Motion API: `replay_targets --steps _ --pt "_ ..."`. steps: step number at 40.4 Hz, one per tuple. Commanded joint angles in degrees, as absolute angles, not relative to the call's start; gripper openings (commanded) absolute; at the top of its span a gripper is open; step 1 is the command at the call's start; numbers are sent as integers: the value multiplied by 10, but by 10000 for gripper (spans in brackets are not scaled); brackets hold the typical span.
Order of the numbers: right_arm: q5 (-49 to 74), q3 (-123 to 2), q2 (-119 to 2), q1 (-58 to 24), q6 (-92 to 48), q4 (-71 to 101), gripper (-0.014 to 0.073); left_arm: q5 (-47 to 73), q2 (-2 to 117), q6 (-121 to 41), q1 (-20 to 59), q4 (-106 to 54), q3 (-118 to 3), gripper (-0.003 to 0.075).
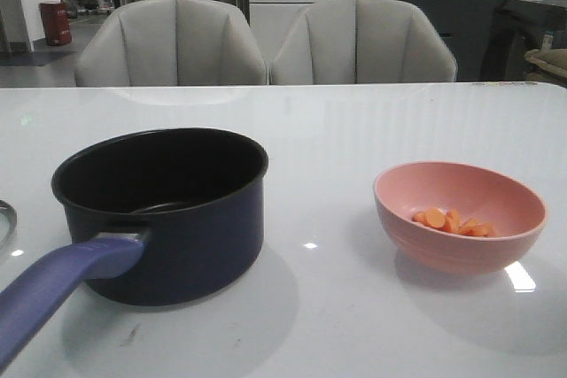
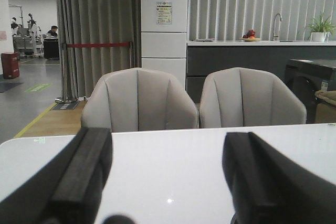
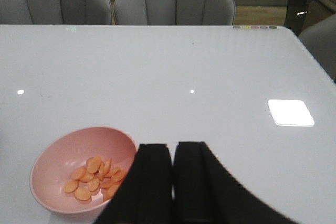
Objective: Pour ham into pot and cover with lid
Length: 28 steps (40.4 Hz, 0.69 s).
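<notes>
At far left a lid [image 1: 5, 219] edge peeks; the pot [image 1: 164, 210] stands empty beside it. Ham [image 1: 452, 222] sits in the bowl [image 1: 459, 215] at right on the desk [image 1: 354, 130]. My left jaws are spread, my right pressed together. Tipping carelessly could scatter slices past the pot's rim.

The ham [image 3: 93, 177] is held in a pink bowl [image 3: 58, 156] on the white table [image 3: 210, 77]; the right gripper [image 3: 172, 182] is seen closed just beside the bowl.
</notes>
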<state>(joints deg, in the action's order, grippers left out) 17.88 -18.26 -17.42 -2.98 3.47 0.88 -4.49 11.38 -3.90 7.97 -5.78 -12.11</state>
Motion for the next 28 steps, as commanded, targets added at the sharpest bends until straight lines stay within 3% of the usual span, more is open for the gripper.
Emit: replay_targets --steps 1,9,12,19,28 --pt "141 -202 -186 -28 35 11 162 -84 117 -38 84 -63 -137 482" --pt "171 -203 -197 -46 35 13 174 -81 117 -38 84 -63 -137 482" --pt "178 -211 -216 -54 35 18 241 -78 117 -38 84 -63 -137 482" --pt "234 -280 -303 -62 40 67 497 -76 117 -38 84 -63 -137 482" --pt "349 -417 -445 -62 40 84 528 -76 117 -38 84 -63 -137 482"
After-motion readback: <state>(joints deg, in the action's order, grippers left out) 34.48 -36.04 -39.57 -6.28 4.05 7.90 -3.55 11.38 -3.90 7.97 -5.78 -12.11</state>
